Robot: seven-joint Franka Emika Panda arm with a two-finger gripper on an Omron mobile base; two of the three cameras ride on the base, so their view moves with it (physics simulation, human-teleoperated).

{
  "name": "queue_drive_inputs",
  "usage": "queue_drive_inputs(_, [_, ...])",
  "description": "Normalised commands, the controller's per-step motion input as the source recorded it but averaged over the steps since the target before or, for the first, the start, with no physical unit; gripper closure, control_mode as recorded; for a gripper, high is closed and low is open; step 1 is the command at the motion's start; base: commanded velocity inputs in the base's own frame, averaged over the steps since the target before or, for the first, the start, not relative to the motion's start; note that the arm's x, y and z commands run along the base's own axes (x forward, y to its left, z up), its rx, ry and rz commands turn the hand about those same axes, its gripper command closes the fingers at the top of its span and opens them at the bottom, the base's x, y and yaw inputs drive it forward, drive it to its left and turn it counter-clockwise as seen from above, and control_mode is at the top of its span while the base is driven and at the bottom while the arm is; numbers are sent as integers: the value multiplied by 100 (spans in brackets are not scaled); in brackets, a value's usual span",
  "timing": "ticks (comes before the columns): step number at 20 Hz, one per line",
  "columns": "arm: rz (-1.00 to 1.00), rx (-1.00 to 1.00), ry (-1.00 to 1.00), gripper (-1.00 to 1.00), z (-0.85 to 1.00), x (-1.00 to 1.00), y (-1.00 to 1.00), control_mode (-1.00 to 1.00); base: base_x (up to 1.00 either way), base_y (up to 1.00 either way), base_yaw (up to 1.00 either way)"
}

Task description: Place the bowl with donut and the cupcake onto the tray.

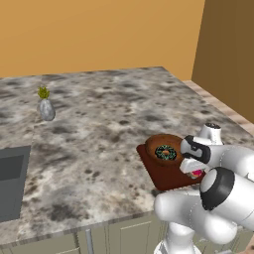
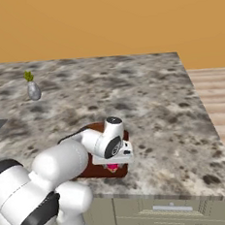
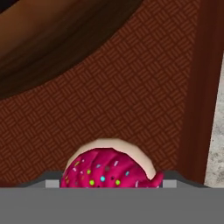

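We see a speckled grey granite counter (image 1: 99,129) filling the frame's middle. At lower right lies a flat rectangular dark reddish-brown tray (image 1: 158,176), carrying a round brown wooden bowl (image 1: 154,141) with a chocolate-iced ring donut (image 1: 165,152). Our gripper (image 1: 195,173) hangs over the tray's near end around a tiny pink-topped cupcake (image 3: 109,168); we cannot tell whether it grips. A small grey vase (image 1: 46,109) stands upper left.
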Motion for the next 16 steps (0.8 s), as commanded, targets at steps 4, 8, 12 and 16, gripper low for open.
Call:
queue_drive_inputs(4, [0,0,0,-100,-3,0,0,-100,0,0,0])
queue_drive_inputs(8, [0,0,0,-100,0,0,0,-100,0,0,0])
queue_drive_inputs(12, [0,0,0,-100,11,-22,0,-100,0,0,0])
queue_drive_inputs(16, [0,0,-1,-100,31,-16,0,-100,0,0,0])
